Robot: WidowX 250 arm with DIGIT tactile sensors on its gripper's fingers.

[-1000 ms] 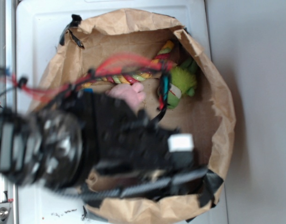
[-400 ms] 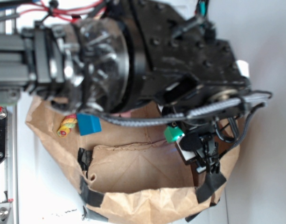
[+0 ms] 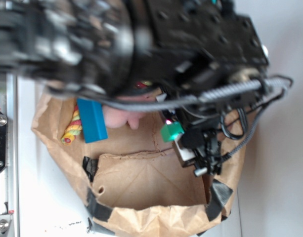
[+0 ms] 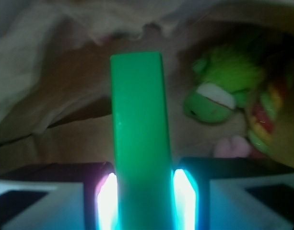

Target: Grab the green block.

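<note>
The arm reaches across the frame, its claw [image 4: 142, 191] clamped on the green block [image 4: 139, 139].

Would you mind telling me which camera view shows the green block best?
The wrist view: the green block fills the centre, clamped between the gripper's glowing fingers. The exterior view shows only one small end of it below the blurred arm.

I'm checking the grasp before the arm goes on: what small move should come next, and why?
Probably a short, straight lift with the gripper kept shut. In the wrist view the green block stands upright between both lit pads, so it looks secured, with the lime plush toy and the paper bag close by.
</note>
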